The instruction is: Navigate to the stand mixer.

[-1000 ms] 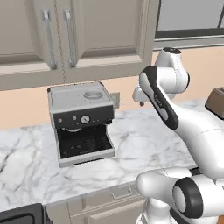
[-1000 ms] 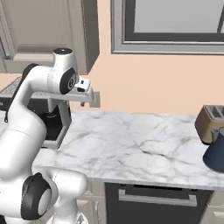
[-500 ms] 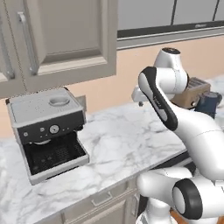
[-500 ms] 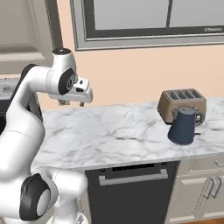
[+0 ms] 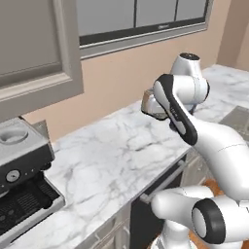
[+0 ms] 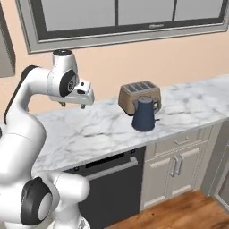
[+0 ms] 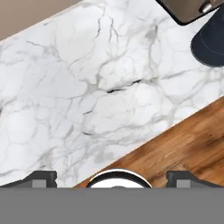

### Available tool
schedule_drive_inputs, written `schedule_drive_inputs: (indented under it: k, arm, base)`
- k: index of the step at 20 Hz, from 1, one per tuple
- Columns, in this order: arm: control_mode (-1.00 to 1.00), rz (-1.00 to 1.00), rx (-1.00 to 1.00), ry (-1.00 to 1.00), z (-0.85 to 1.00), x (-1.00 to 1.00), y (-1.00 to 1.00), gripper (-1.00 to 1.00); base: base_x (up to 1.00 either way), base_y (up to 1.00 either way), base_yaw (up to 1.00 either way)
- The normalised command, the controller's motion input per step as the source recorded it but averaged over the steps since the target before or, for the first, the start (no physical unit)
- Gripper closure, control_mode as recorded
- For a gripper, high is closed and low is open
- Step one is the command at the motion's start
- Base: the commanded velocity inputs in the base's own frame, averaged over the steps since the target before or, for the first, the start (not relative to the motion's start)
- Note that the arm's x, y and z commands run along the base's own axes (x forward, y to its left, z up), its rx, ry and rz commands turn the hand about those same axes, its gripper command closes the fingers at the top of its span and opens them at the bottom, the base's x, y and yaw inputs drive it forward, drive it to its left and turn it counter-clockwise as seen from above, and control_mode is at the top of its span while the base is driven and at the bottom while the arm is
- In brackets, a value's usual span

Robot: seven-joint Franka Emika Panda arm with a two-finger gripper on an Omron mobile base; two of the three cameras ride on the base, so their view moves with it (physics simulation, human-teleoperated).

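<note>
From the left base camera, the marble tabletop (image 5: 112, 155) runs from the espresso machine (image 5: 22, 185) at the left edge toward a corner on the right. The arm is folded high over the tabletop, partly hiding a toaster (image 5: 151, 103). No stand mixer is on this stretch, so it probably lies further along the counter run. The risk, as I judge it, is the base stopping at the wrong appliance (the espresso machine is boxy and could be mistaken), or the raised elbow sweeping the toaster as the base drives.

From the right base camera, the hand (image 6: 71, 105) hangs above the bare marble, pointing downward, well apart from the toaster and the dark blue kettle (image 6: 145, 115) just in front of it.

From the hand camera, the two fingertips (image 7: 41, 178) sit wide apart with nothing between them: spread and empty, over marble and wood floor (image 7: 183, 140).
</note>
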Motion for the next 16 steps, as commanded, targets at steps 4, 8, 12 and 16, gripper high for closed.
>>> schedule_drive_inputs:
  k: [4,8,12,16]
  arm:
    - [1.0,0.0,0.0,0.0,0.0,0.0,0.0,-1.0]
    - [1.0,0.0,0.0,0.0,0.0,0.0,0.0,-1.0]
    - [1.0,0.0,0.0,0.0,0.0,0.0,0.0,-1.0]
    - [1.0,0.0,0.0,0.0,0.0,0.0,0.0,-1.0]
  base:
    - [0.01,-0.02,-0.54]
    - [0.0,-0.22,-0.6]
    - [0.0,-0.26,-0.7]
    - [0.01,-0.27,-0.74]
